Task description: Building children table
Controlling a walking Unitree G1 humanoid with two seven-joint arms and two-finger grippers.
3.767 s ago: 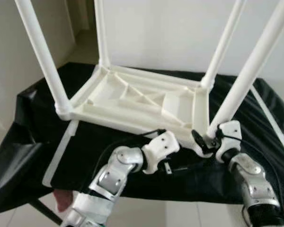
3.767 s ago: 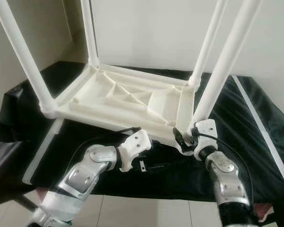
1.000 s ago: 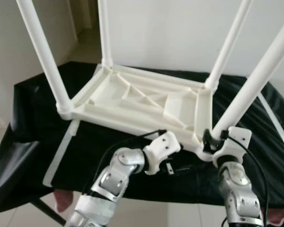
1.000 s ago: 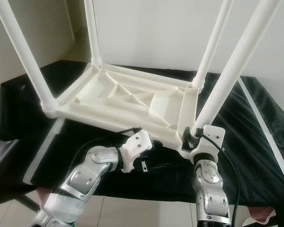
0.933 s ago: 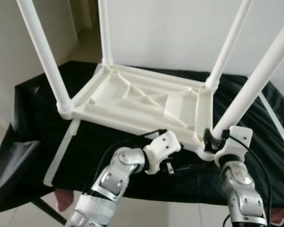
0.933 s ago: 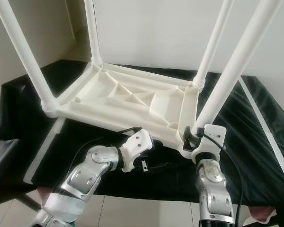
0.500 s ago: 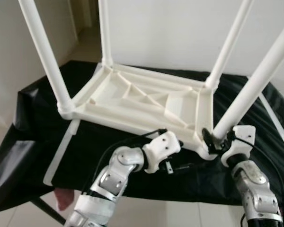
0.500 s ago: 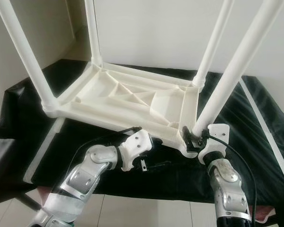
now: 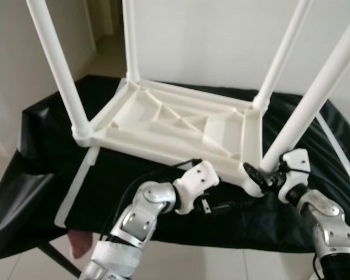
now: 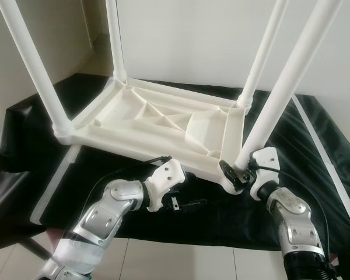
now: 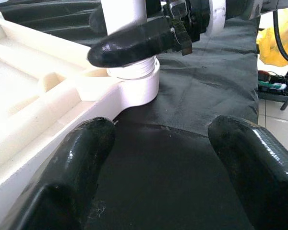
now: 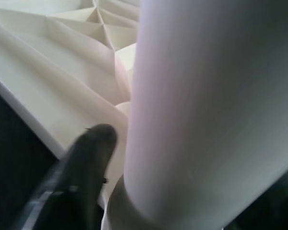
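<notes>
While the white plastic children's table (image 9: 181,125) lies upside down on a black cloth (image 9: 128,175), its ribbed underside faces up w/ four white legs standing up from the corners. Cloth covers a low work surface & hangs wrinkled over the robot's-left edge; a long white strip (image 9: 76,186) lies flat on it just beside the table's left-near corner, another thin white strip (image 10: 324,166) runs along the cloth on the right side. Room: plain white wall (image 9: 210,41) behind, pale tiled floor (image 9: 23,265) below the cloth edge, a doorway or passage at back left.

Right gripper (image 10: 238,171) is at the near-right leg (image 10: 283,87), right at its base where the leg meets the corner socket (image 11: 137,84). Fingers sit either side of the leg, open around it; one black finger (image 12: 84,167) shows beside the leg, with a gap between them, in the right wrist view.

Left gripper (image 11: 158,163) hovers low over the cloth just in front of the table's near edge, pointing toward that same corner. Jaws wide apart, holding nothing; both fingers (image 11: 79,158) apart from table & leg.
</notes>
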